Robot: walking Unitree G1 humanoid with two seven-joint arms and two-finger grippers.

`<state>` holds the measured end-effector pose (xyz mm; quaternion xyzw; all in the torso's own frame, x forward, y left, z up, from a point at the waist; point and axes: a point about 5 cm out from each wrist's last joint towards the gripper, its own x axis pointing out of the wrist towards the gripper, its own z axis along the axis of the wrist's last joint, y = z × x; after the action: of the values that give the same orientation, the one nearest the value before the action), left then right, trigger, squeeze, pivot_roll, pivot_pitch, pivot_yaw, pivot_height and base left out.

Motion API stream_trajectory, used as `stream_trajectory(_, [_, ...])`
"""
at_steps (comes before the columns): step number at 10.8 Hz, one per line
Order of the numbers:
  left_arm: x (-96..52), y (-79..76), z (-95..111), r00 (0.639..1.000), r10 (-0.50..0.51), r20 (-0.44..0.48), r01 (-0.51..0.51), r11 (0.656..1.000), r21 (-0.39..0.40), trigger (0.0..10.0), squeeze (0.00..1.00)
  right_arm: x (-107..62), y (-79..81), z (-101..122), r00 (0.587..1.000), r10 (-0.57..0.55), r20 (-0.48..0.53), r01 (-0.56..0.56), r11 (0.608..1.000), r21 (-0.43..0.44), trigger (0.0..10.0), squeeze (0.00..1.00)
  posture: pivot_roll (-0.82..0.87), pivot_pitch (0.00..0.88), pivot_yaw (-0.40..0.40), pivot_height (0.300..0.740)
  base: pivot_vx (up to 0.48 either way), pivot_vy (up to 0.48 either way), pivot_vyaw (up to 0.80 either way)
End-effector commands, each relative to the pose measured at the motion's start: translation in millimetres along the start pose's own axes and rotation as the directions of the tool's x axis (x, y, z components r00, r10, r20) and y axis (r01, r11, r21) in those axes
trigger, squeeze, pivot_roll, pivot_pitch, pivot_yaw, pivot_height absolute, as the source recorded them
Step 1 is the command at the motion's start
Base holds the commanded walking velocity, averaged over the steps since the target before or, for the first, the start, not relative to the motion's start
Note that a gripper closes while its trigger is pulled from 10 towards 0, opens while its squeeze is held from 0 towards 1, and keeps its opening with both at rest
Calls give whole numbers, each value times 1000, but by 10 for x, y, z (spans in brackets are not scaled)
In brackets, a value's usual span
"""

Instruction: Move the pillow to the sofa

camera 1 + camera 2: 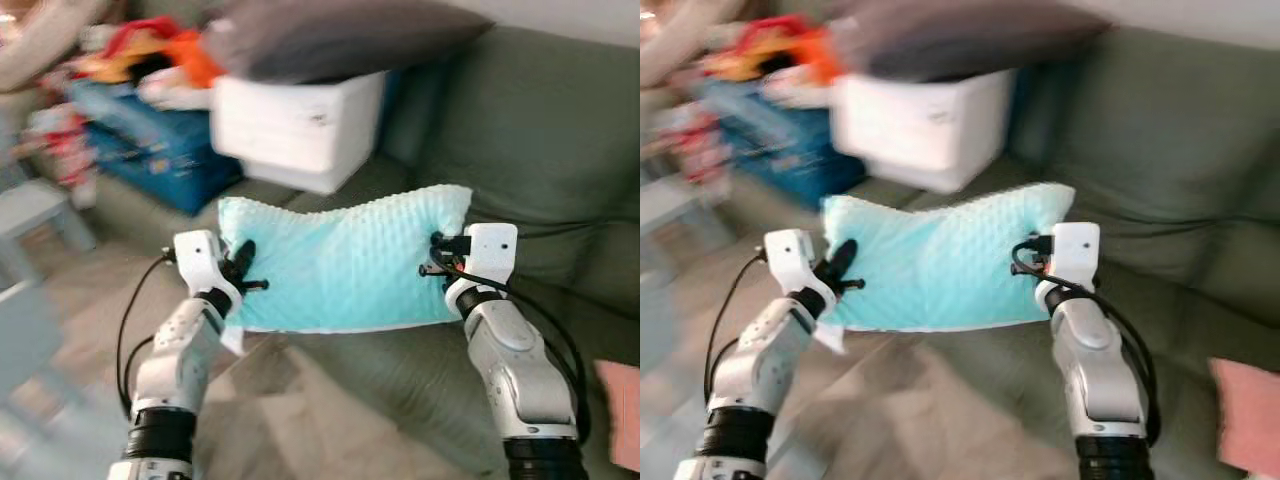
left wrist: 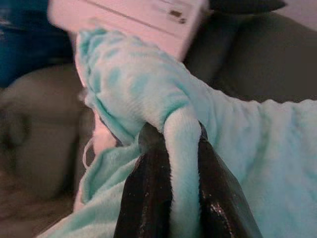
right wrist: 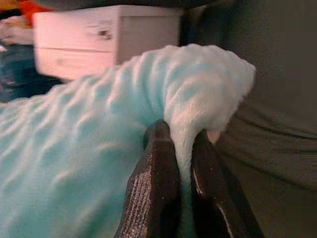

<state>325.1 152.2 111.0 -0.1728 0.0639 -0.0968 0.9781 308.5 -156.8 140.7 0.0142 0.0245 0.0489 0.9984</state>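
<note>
We hold the pillow [image 1: 345, 262] over the sofa [image 1: 540, 150], left gripper [image 2: 181, 148] and right gripper [image 3: 182, 136] each pinching an end.

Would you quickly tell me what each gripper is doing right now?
Left gripper: closed on a fold at one end of the turquoise pillow.
Right gripper: closed on a fold at the pillow's other end, above the sofa.

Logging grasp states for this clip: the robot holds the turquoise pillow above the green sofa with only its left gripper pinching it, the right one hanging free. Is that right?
Not quite. Both grip it: the right gripper pinches a fold of the turquoise pillow too, as the right wrist view shows. The left gripper does pinch the other end, above the green sofa.
</note>
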Motion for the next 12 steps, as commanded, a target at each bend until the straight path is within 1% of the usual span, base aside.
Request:
stream_trajectory(1, [-5,53,105,999,10,30,-11,1000,16,10000,0,21,93,93,999,28,36,-29,1000,9,10000,0,-232,0,9,740,390,0,-700])
stream_trajectory(5, [-3,47,92,1000,8,22,-8,1000,18,10000,0,20,99,92,999,29,36,-29,1000,11,10000,0,-230,0,10,740,370,0,-725])
stream_trajectory(7, [-5,64,76,999,31,12,-31,999,33,10000,0,17,105,81,999,29,32,-30,999,12,10000,0,-230,0,10,740,292,0,-609])
stream_trajectory(9, [16,79,46,997,75,-4,-75,996,37,10000,0,16,103,85,999,27,34,-27,1000,13,10000,0,-234,0,12,740,0,0,0])
stream_trajectory(11, [28,69,56,997,77,-4,-77,997,31,10000,0,16,104,82,999,25,33,-26,1000,11,10000,0,-234,0,12,740,0,0,0])
stream_trajectory(12, [28,58,52,998,58,-11,-57,998,34,10000,0,18,105,83,999,25,33,-26,1000,12,10000,0,-234,0,13,740,0,247,0])
